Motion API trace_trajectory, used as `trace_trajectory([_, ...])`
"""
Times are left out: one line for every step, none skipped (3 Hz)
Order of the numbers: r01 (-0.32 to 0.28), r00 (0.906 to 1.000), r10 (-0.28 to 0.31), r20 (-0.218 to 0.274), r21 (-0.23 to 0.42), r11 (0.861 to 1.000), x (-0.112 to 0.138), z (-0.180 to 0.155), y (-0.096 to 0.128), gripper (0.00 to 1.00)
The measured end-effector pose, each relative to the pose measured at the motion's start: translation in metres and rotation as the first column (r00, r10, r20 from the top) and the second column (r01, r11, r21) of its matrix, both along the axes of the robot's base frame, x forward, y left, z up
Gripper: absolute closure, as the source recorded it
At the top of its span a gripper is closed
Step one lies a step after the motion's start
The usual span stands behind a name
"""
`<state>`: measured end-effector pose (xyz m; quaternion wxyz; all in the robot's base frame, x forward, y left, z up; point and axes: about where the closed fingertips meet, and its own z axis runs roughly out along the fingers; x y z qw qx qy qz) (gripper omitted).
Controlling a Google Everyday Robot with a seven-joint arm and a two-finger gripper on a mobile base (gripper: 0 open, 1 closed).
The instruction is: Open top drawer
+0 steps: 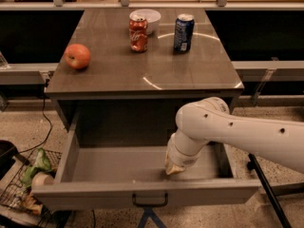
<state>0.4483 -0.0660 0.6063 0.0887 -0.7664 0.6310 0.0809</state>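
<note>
The top drawer [95,194] of the grey cabinet is pulled far out, showing its bare grey box interior. Its small dark loop handle [150,201] sits at the centre of the front panel. My white arm comes in from the right and reaches down into the drawer. My gripper [174,169] is inside the drawer, right of centre, just behind the front panel and above the handle. The wrist hides most of the fingers.
On the cabinet top [142,70] stand a red apple [77,56], a red soda can [138,33], a white bowl [145,18] and a blue can [183,32]. A wire basket with rubbish [28,184] sits on the floor at lower left. A dark rod [266,189] leans at lower right.
</note>
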Motion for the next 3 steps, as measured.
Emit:
trace_trajectory([-0.052, 0.9976, 0.052, -0.045, 0.01, 0.999, -0.035, -0.001, 0.015, 1.0])
trace_trajectory([-0.07, 0.9956, 0.071, -0.061, 0.013, 0.997, -0.047, -0.003, 0.02, 0.87])
trace_trajectory([-0.072, 0.9954, 0.073, -0.063, 0.012, 0.997, -0.048, -0.003, 0.02, 0.55])
